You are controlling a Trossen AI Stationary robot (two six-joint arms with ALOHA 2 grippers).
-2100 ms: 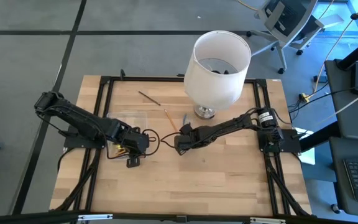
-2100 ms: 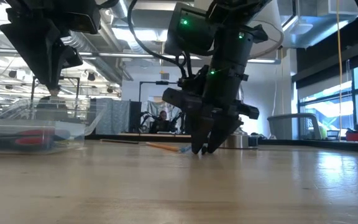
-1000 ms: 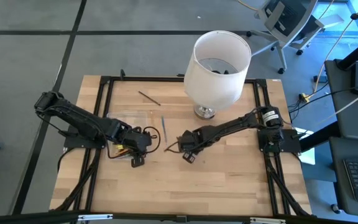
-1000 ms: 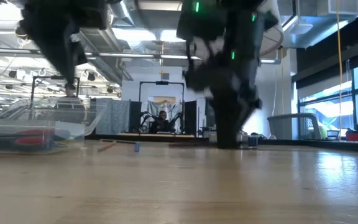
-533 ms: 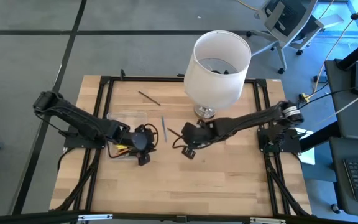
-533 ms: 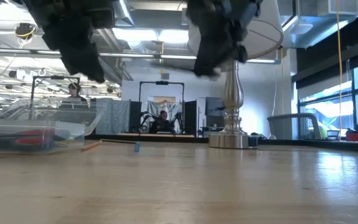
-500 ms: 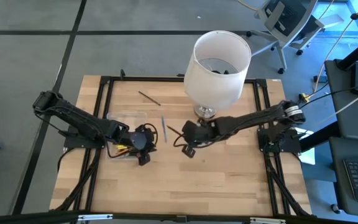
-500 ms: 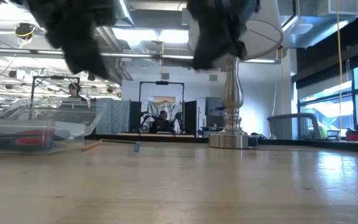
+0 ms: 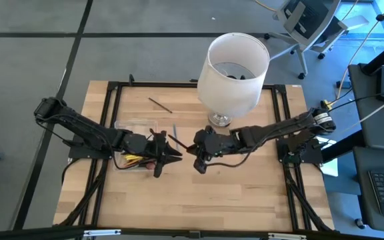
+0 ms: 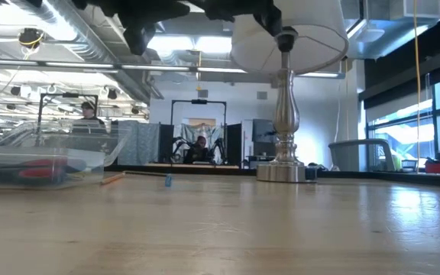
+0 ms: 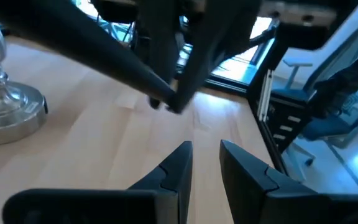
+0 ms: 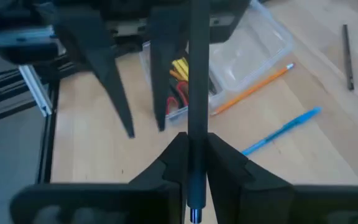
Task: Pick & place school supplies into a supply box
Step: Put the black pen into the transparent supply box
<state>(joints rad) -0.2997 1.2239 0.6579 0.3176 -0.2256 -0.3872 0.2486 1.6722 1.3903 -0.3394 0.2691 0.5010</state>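
Clear plastic box [image 9: 133, 137] at table's left, red scissors [image 12: 178, 93] and yellow pencils [image 12: 179, 67] inside. Left gripper [image 11: 205, 163] above table centre, fingers slightly parted, empty. Right gripper [image 12: 192, 163] facing it, clamped on a dark pen [image 12: 197, 87].

no readable text, labels or signs

Supply box [image 10: 44, 156] cut off at low view's edge, contents perhaps scissors.
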